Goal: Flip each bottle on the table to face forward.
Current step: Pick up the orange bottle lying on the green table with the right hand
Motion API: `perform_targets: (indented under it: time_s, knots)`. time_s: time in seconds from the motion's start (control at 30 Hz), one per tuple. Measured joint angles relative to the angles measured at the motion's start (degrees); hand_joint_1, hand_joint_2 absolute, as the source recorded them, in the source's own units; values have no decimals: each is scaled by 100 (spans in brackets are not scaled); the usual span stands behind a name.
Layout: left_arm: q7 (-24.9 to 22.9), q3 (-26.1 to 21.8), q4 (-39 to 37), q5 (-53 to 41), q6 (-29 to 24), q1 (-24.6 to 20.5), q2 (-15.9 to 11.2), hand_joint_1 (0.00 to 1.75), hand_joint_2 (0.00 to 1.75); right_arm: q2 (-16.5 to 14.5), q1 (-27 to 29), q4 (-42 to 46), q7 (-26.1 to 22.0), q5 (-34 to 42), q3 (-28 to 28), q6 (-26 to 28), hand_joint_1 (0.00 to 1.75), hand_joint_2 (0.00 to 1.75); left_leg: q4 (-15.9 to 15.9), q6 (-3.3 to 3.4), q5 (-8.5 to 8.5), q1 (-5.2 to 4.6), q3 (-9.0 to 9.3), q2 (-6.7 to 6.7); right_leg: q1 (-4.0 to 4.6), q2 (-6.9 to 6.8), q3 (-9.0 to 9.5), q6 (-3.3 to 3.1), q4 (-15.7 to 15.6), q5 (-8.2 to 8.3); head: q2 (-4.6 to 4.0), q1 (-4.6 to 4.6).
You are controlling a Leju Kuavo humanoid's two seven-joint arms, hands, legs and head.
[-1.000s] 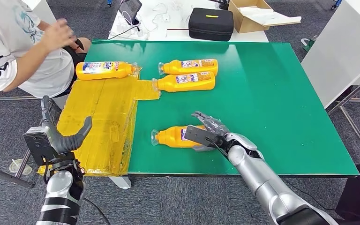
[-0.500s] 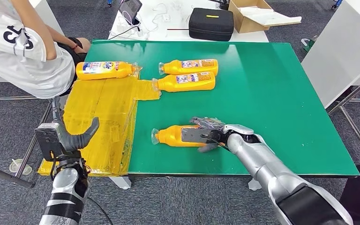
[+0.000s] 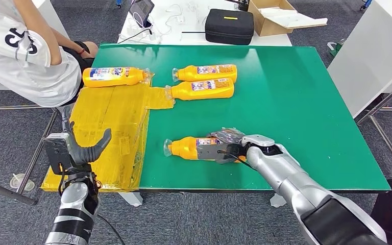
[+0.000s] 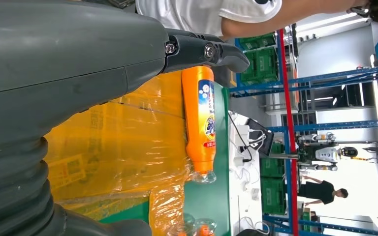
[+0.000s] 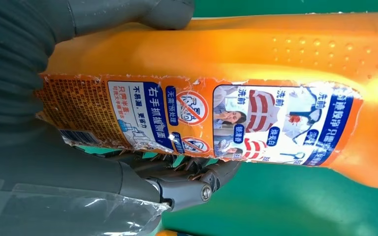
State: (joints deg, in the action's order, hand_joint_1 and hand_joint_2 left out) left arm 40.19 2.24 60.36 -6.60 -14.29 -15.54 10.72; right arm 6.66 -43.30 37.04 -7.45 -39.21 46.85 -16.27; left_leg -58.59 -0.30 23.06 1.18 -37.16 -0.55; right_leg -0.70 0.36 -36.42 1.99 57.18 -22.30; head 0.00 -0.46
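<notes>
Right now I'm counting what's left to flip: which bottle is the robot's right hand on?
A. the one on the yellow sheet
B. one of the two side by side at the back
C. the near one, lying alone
C: the right hand grips the near bottle, which lies alone on the green table.

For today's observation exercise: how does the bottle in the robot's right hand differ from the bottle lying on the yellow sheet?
The held bottle lies on the green table, gripped by the right hand; the sheet bottle lies untouched on the yellow sheet. Their caps point opposite ways. Both are orange and lie on their sides.
</notes>
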Motion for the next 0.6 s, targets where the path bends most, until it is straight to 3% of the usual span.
perform_targets:
  time_s: [0.2,0.3,0.4,0.47,0.6]
  knots:
    - [0,-2,-19,3,18,2,4,0,175,12,59,11,-7,196,54,487,175,175,0,0,0,0,1,-1,0,0,2,0,0,0,0,-1]
    - [-1,-7,-18,57,198,33,22,0,175,-6,445,294,-131,642,-163,1583,175,175,0,0,0,1,-5,-11,1,-2,4,0,0,-1,0,1]
    - [-54,-27,13,231,652,138,89,0,175,-198,1206,1174,-515,897,-842,3120,175,175,0,0,2,2,-12,-14,4,-2,-3,1,1,-1,0,-3]
    - [-240,-26,107,495,1140,228,172,0,175,-420,1727,1952,-941,985,-1429,3863,175,175,0,0,3,3,-20,-18,5,-3,-13,-1,1,-4,0,-4]
    - [-722,107,353,1238,2075,342,261,0,175,-772,2421,3125,-1855,1267,-2403,4416,175,175,1,0,4,3,-36,-33,4,-12,-23,-1,1,-9,1,-2]
